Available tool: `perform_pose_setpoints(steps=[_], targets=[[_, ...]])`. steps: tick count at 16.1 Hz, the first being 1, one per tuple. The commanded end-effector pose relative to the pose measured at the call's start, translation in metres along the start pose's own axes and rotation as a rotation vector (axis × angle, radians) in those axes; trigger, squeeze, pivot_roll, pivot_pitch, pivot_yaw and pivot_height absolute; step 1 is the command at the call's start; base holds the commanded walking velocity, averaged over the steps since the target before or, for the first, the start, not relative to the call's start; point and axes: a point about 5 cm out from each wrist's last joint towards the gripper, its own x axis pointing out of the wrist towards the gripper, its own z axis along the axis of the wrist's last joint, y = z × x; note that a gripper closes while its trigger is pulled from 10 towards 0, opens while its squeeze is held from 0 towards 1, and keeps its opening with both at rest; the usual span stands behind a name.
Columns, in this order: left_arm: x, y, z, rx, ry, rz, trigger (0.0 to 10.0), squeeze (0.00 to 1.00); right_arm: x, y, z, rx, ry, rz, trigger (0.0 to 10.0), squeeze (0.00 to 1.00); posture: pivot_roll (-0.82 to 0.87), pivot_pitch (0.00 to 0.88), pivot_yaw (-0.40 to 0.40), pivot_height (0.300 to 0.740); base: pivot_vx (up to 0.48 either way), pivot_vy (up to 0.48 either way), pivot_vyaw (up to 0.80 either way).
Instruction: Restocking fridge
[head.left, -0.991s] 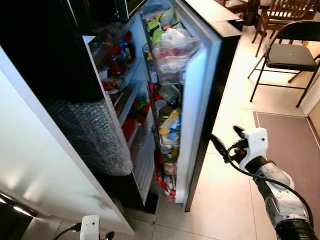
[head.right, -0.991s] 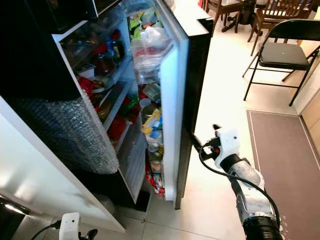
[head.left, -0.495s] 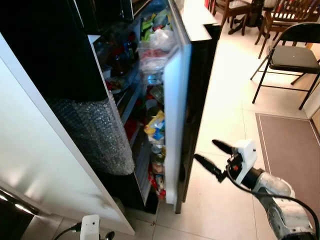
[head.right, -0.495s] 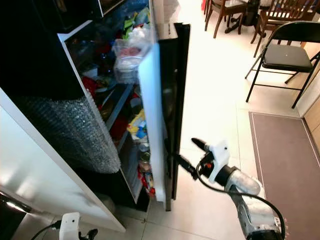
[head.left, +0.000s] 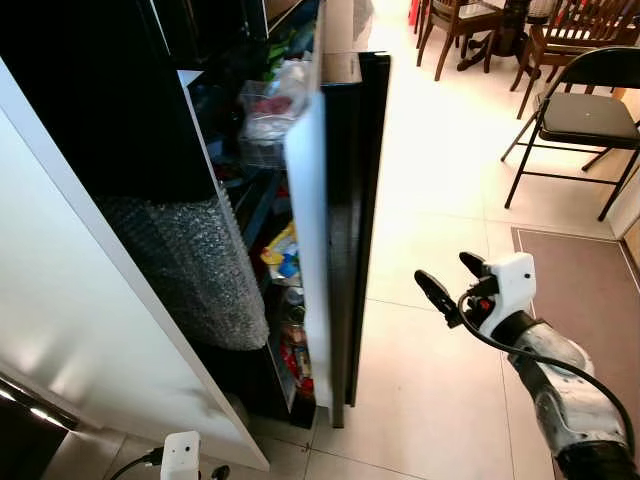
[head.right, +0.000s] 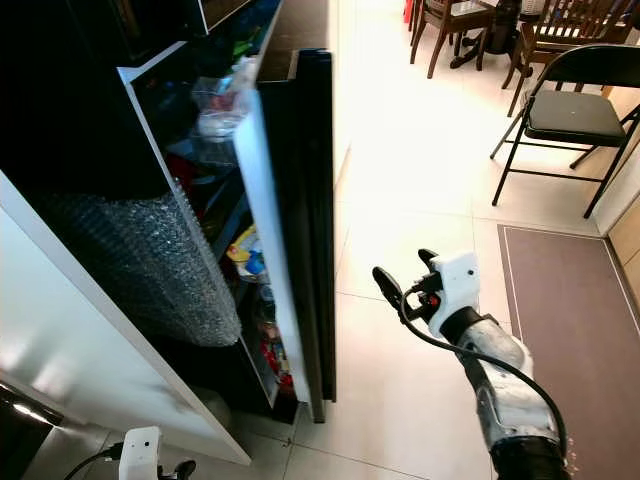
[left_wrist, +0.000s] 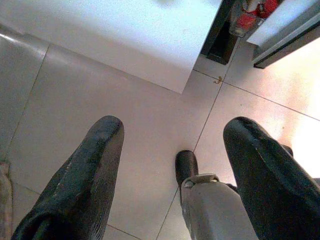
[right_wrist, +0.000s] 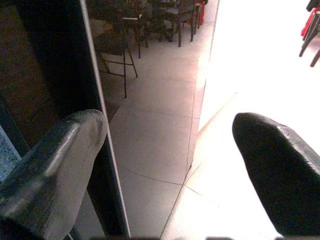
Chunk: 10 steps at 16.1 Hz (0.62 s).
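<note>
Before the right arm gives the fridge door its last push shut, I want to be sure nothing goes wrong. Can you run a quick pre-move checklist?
1. Right gripper empty, fingers open: ok.
2. Right gripper apart from the fridge door, over bare floor: ok.
3. Fridge door fully shut: not ok; it stands ajar, door-shelf items showing in the gap.
4. Items clear of the closing edge: cannot tell; a plastic bag bulges near the top.
5. Left gripper out of the way, hanging open over the floor tiles: ok.
6. Folding chair clear of the door: ok.

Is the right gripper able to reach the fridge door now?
Probably yes: the right gripper is open beside the fridge door, apart from it, with bare floor between.
</note>
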Motion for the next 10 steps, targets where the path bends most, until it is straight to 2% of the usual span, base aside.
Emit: perform_pose_setpoints(steps=[1,6,9,10], targets=[[-0.001,0.003,-0.006,-0.010,0.025,0.012,10.0,0.00,0.008,0.005,0.004,0.004,-0.007,0.037,10.0,0.00,-0.11,0.031,0.048,0.740,0.000,0.000,0.00],[-0.001,0.002,-0.003,-0.009,0.017,0.013,10.0,0.00,0.043,0.032,0.038,-0.053,-0.062,0.298,10.0,0.00,-0.11,0.022,0.052,0.740,0.000,0.000,0.00],[0.000,0.002,-0.001,-0.012,0.012,0.017,10.0,0.00,0.066,0.041,0.056,-0.077,-0.077,0.328,10.0,0.00,-0.10,0.019,0.050,0.740,0.000,0.000,0.00],[0.000,0.002,-0.001,-0.012,0.011,0.017,10.0,0.00,0.069,0.045,0.058,-0.079,-0.079,0.346,10.0,0.00,-0.10,0.020,0.052,0.740,0.000,0.000,0.00]])
